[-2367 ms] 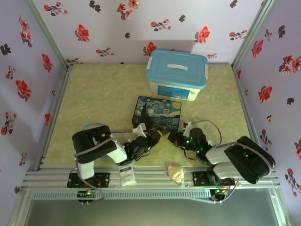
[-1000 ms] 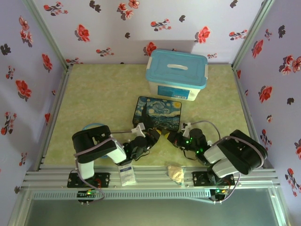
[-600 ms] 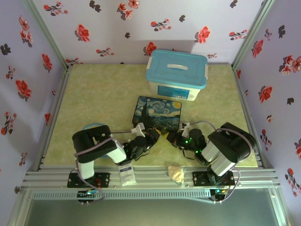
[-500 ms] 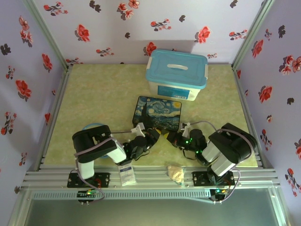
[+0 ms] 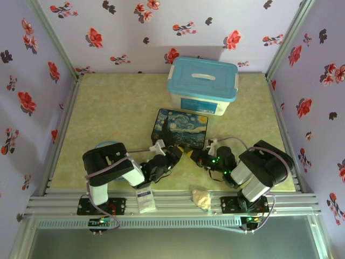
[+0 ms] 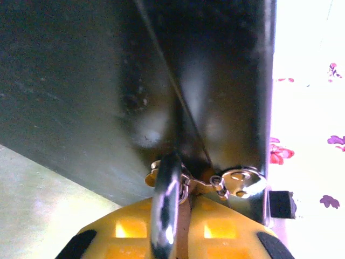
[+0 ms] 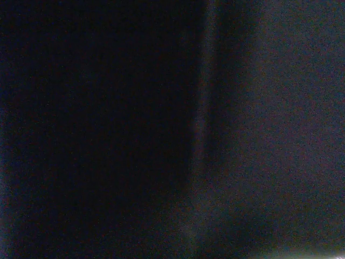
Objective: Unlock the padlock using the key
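Down at the frame's bottom edge in the left wrist view, my left gripper [image 6: 183, 210] has its yellow fingers [image 6: 129, 229] pressed together on the padlock, whose silver shackle [image 6: 164, 216] stands between them. A small shiny metal latch sits beside the shackle, against the dark wall of the painted tin [image 6: 108, 81]. From above, the left gripper [image 5: 173, 152] and right gripper [image 5: 195, 156] meet tip to tip just in front of the tin [image 5: 181, 128]. The right wrist view is dark. What the right gripper holds is hidden.
A white box with a blue lid [image 5: 202, 86] stands behind the tin. A white packet [image 5: 144, 198] and a tan crumpled item [image 5: 201, 198] lie on the front rail. A round blue-rimmed thing lies under the left arm. Flowered walls surround the mat.
The right arm's upper link has swung left, toward the middle, while its gripper stayed put. The left gripper has barely shifted and still holds the padlock.
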You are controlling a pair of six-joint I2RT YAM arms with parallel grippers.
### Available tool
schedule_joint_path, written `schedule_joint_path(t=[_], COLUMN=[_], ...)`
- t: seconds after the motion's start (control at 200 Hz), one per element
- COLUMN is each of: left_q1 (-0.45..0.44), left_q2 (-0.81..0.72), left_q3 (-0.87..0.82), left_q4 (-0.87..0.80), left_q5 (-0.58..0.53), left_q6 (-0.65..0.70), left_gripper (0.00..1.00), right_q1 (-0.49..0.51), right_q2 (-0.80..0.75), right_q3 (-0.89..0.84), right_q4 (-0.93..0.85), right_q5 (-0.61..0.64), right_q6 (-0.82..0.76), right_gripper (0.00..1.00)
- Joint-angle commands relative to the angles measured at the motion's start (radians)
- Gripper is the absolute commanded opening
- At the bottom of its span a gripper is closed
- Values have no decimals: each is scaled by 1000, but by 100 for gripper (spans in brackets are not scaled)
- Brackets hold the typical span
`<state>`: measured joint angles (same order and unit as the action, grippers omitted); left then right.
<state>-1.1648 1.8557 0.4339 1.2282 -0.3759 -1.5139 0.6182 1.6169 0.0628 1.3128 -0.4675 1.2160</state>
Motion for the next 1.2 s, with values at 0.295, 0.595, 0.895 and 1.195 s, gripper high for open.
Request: schedule_joint_path(t=[0.295,0.595,0.895,1.195], left_q1=[-1,0,1,17], left_q2=[-52,-58,-47,-34], left_q3=[76,119,78,45], left_q4=[85,88,89,89], left_q5=[195,293,357,393], left_q6=[-1,3,8,25], left_gripper=[0,0,0,0], right_q1=[-104,-179,-213,-192], right_q2=[2,69,21,-2], right_q3=[58,82,93,120], right_q4=[21,72,-7,-13], right_q5=[-241,-332,-371,-377], right_q6=[-20,20,-9,24], right_gripper=[0,0,0,0])
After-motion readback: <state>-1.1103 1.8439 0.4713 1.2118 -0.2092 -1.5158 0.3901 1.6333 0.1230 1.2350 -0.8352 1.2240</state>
